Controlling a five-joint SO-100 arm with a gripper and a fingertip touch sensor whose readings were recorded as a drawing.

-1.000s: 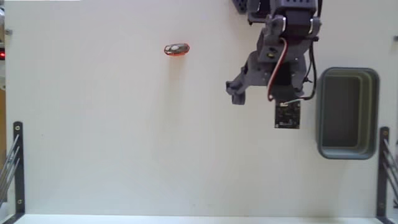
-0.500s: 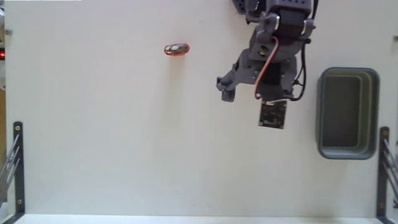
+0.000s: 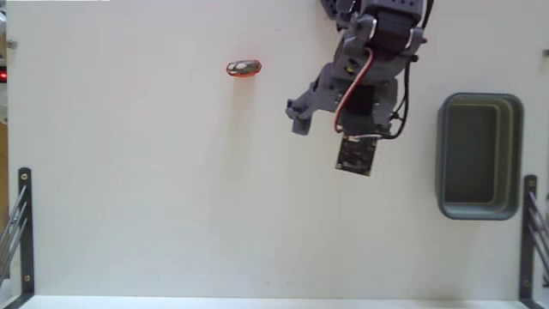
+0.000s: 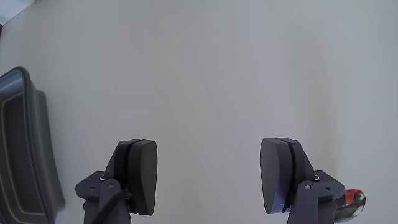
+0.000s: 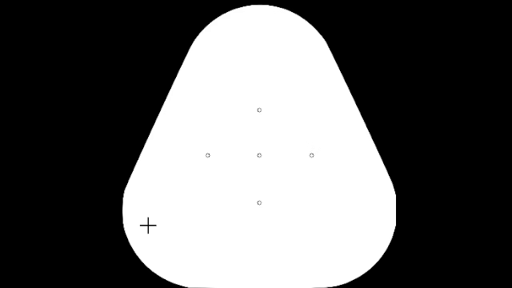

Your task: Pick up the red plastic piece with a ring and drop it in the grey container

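On the pale surface [image 3: 171, 197], fixed view, upper middle: one red piece with a ring [image 3: 244, 68], small, orange-red, lying flat with its long axis running left to right across the picture. Nothing touches it.

Item, jaws [image 3: 296, 120]: released, spread wide, nothing between them. The wrist view shows both dark pads [image 4: 142, 174] parted with bare surface in the gap. Arm [image 3: 377, 51] reaches in from the top edge, right of centre, and hangs above the surface.

Relation governing the next move: in the fixed view the red piece lies to the left of the jaws and a little toward the top edge, well apart from them, with open surface between. In the wrist view only a sliver of the red piece [image 4: 354, 198] shows, at the lower right corner behind the right-hand pad, so it sits off the jaws' line rather than between them. Judged: the arm must swing further leftward before any closing can catch the piece across its short side.

Item, grey tub [image 3: 479, 154]: dark, rectangular, rounded corners, empty; stands at the right, on the far side of the arm from the piece.

Surroundings: plain, uncluttered surface; black metal brackets [image 3: 24, 232] at the lower left and right edges. Room not visible.
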